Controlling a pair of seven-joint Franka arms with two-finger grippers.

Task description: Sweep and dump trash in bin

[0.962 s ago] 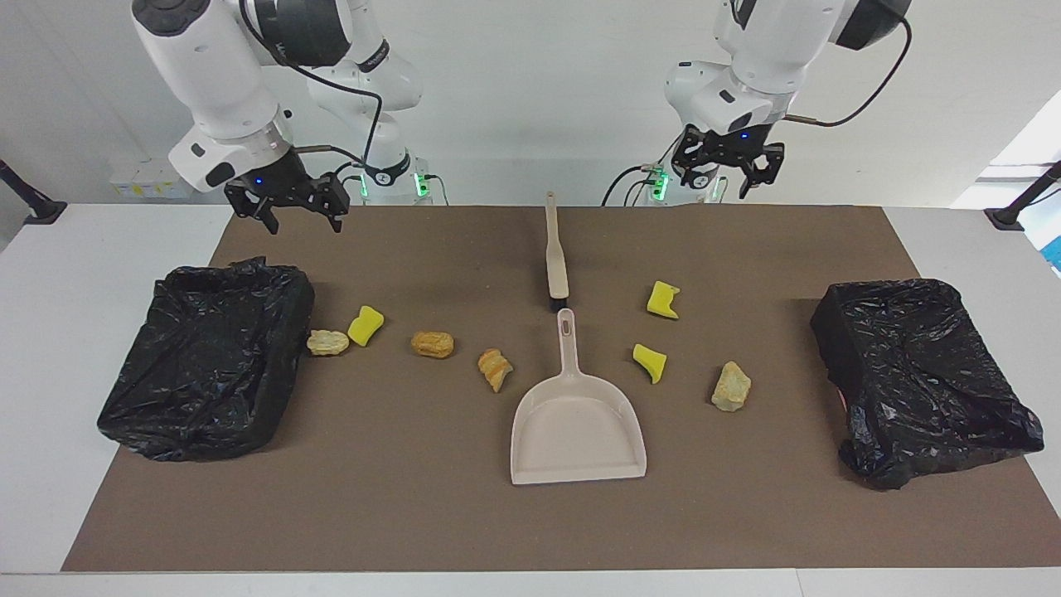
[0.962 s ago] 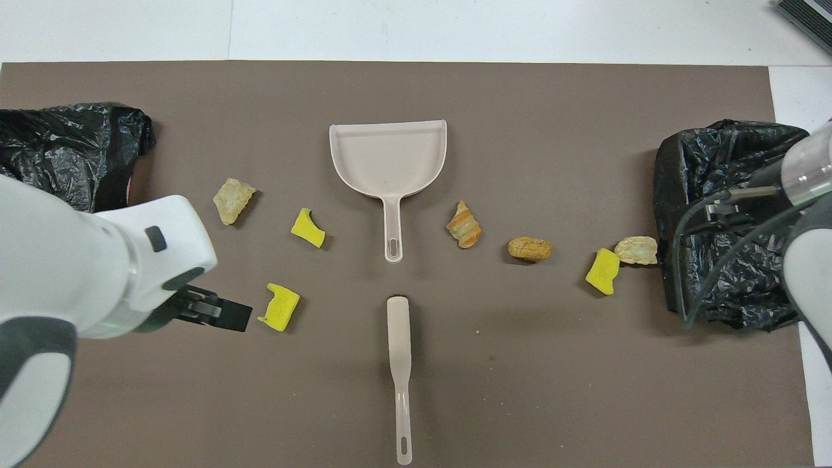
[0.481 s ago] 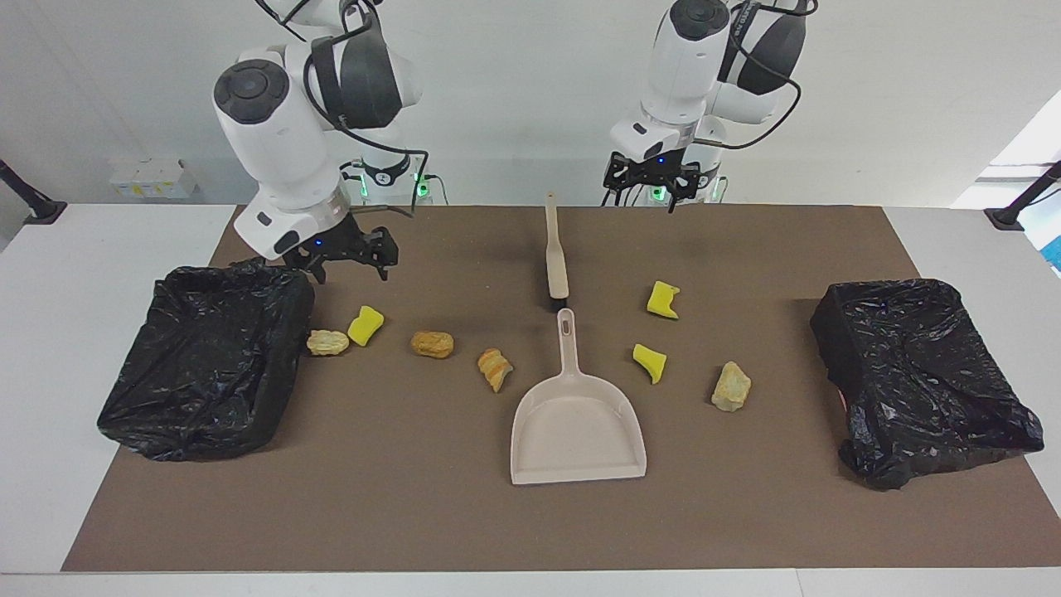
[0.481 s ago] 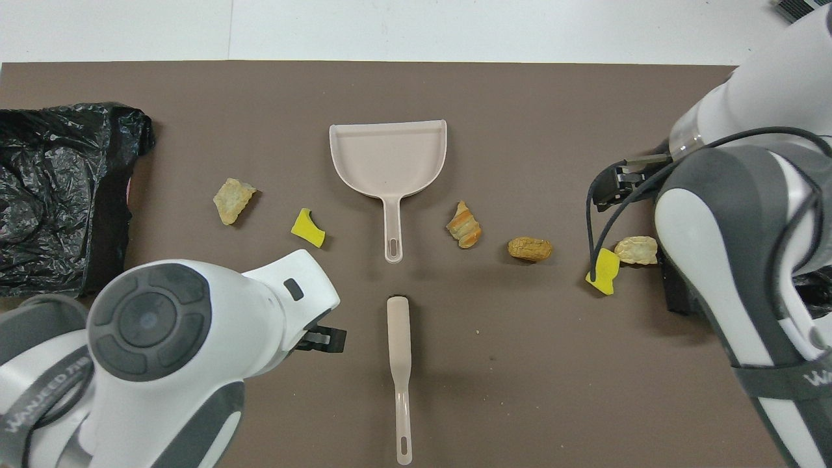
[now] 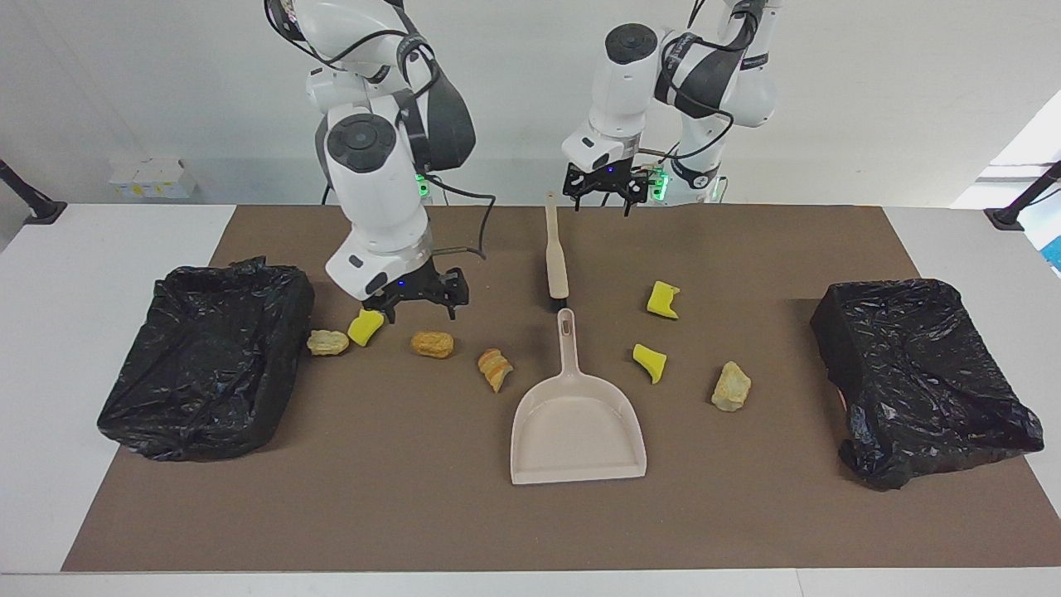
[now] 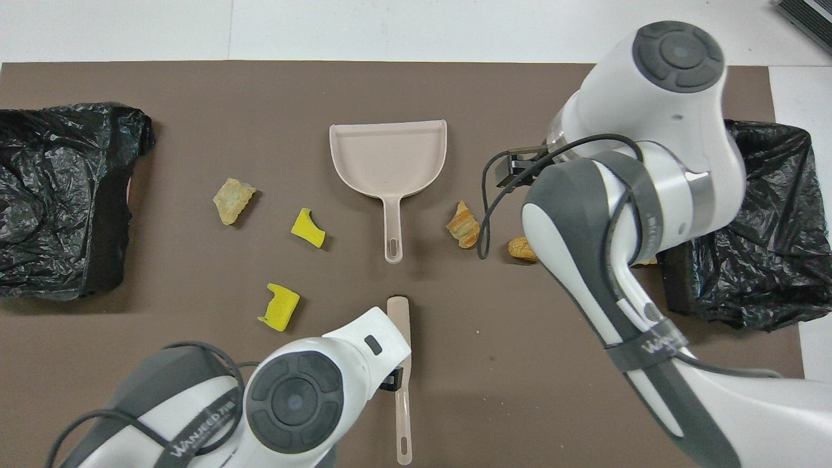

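Sweeping not begun: trash (image 5: pixel 432 344) scattered mid-frame, dustpan (image 5: pixel 578 431) empty, brush (image 5: pixel 555 257) untouched, bins (image 5: pixel 207 356) at both edges. Left gripper (image 5: pixel 603 192) upper centre over brush, right gripper (image 5: pixel 419 297) over trash, both spread, empty.

Overhead: right arm (image 6: pixel 624 214) hides two scraps and a small part of the peanut lump (image 6: pixel 520 248), lower right. Left arm (image 6: pixel 305 396) covers its gripper, bottom centre.

Facing camera: high, across the table, looking at both robots. Overhead camera: above the robots' end, looking steeply down and forward. Both share the brown mat (image 5: pixel 414 497) and dustpan (image 5: pixel 578 427).
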